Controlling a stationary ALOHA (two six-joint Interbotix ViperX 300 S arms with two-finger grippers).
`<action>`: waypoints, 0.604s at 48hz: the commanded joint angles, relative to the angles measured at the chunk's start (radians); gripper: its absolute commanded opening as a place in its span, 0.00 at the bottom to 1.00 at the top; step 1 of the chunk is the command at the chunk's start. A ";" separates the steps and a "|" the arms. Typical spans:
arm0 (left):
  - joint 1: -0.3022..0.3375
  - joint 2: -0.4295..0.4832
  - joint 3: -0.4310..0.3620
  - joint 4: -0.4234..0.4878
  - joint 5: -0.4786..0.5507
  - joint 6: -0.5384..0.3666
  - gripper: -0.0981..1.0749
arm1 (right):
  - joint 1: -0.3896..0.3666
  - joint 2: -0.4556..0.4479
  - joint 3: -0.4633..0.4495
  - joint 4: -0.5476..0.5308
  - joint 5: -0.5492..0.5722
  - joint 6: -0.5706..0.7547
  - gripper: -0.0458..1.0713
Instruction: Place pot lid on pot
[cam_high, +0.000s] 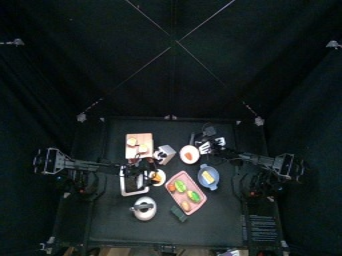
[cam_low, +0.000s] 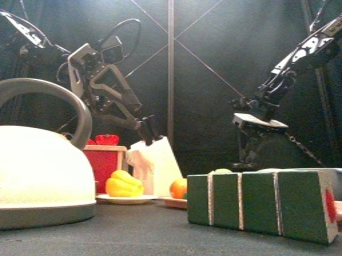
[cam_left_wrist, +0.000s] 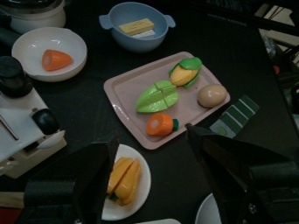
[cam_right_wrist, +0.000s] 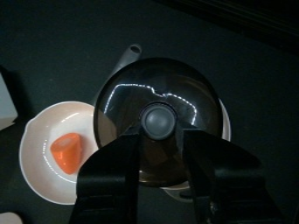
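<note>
While the left pincer (cam_left_wrist: 152, 166) hangs spread and empty above the bench's (cam_high: 100, 180) left half, the work sits with the other arm. Below that idle pincer, the left wrist view shows a pink tray (cam_left_wrist: 122, 87) of toy vegetables, a white plate (cam_left_wrist: 146, 197) with a yellow piece, a white bowl (cam_left_wrist: 33, 44) holding an orange piece, and a blue bowl (cam_left_wrist: 117, 17) with something pale yellow in it. Near the front edge stand a white kettle (cam_low: 34, 165) and a green striped block (cam_low: 261, 200).

Further right, toward the bench's back right part, the right pincer (cam_right_wrist: 158, 149) hovers directly over the glass pot lid (cam_right_wrist: 135, 87), its jaws closed on the grey knob (cam_right_wrist: 158, 120) and gripping it. The lid seems to rest already on the pot (cam_right_wrist: 128, 54), whose handle pokes out beyond the rim, beside a white bowl. Judging by this, the placing looks done or nearly so; what remains is for the arm to let go and lift clear, though whether the lid sits squarely in the rim cannot be told
</note>
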 joint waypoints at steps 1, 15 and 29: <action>0.002 -0.006 -0.017 0.000 -0.003 0.002 0.90 | -0.006 -0.009 -0.005 0.000 0.000 0.002 0.55; 0.002 -0.006 -0.015 -0.002 -0.003 0.002 0.90 | -0.011 -0.006 0.003 -0.005 0.000 0.002 0.55; 0.002 -0.006 -0.015 -0.002 -0.003 0.002 0.90 | -0.011 -0.006 0.014 -0.005 0.000 0.002 0.55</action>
